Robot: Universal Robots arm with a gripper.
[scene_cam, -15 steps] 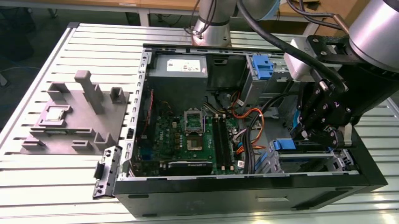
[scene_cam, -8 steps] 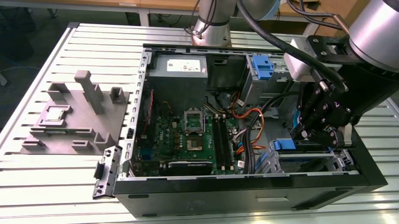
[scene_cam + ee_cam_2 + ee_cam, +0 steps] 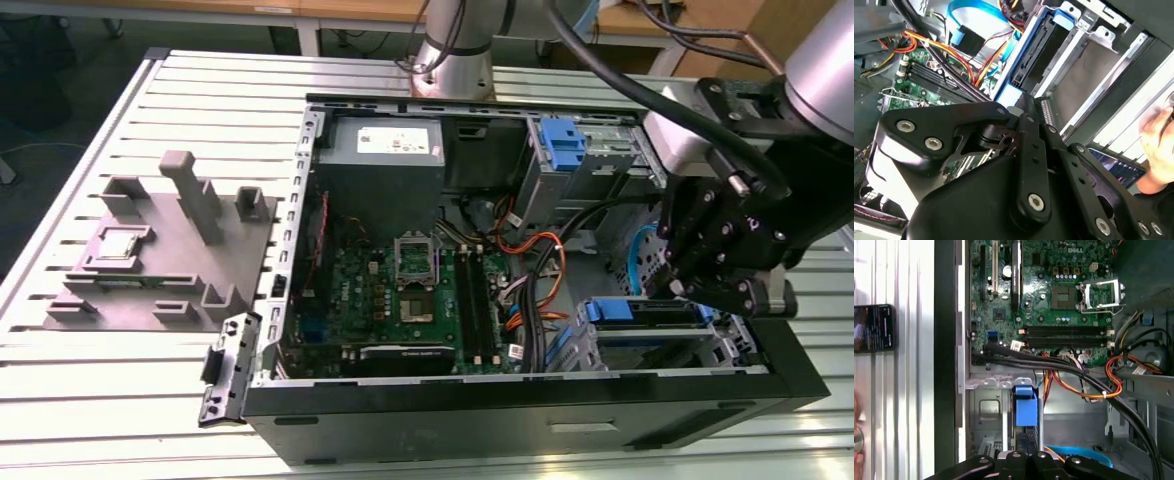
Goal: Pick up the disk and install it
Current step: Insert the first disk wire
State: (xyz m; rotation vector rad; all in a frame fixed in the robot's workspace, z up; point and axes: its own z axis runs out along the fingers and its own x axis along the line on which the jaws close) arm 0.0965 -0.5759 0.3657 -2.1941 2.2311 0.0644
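Observation:
The disk sits in the drive bay at the case's front corner on the exterior view's right, its bright blue carrier showing. In both wrist views it appears edge-on in the metal bay, with a blue tab at one end and a blue frame along its side. My black gripper hangs just over the disk's end nearest the case wall. In the second wrist view the gripper reaches to the blue end of the carrier. In the first wrist view the gripper is right behind the tab.
The open computer case lies on a slatted table. A grey power-supply box, the green motherboard and orange and black cables lie inside. A small blue latch sits on the far bay. A grey fixture, a phone and a person's hand lie outside.

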